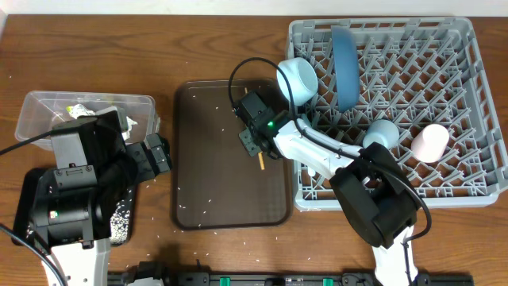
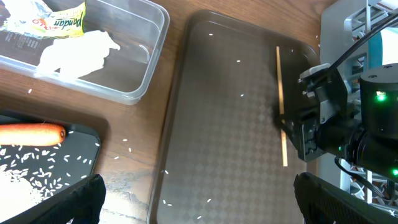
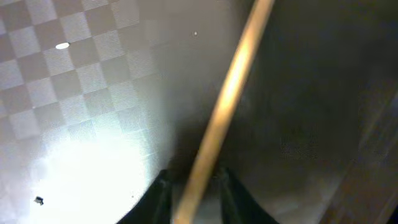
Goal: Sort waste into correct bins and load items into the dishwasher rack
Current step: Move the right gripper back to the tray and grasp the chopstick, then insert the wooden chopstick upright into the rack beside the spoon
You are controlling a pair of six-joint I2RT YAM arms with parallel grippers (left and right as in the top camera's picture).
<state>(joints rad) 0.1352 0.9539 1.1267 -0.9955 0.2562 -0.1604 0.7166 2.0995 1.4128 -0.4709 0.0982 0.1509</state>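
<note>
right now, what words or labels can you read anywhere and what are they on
"pandan", as far as it reads: green letters on the yellow wrapper in the clear tub.
Red print beside it on the same wrapper: too blurred to read.
No other readable text.

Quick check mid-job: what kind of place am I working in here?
Probably a mock dish-return station on a wooden table: a dishwasher rack holding cups and a plate, a brown serving tray, and a tub holding a wrapper.
</note>
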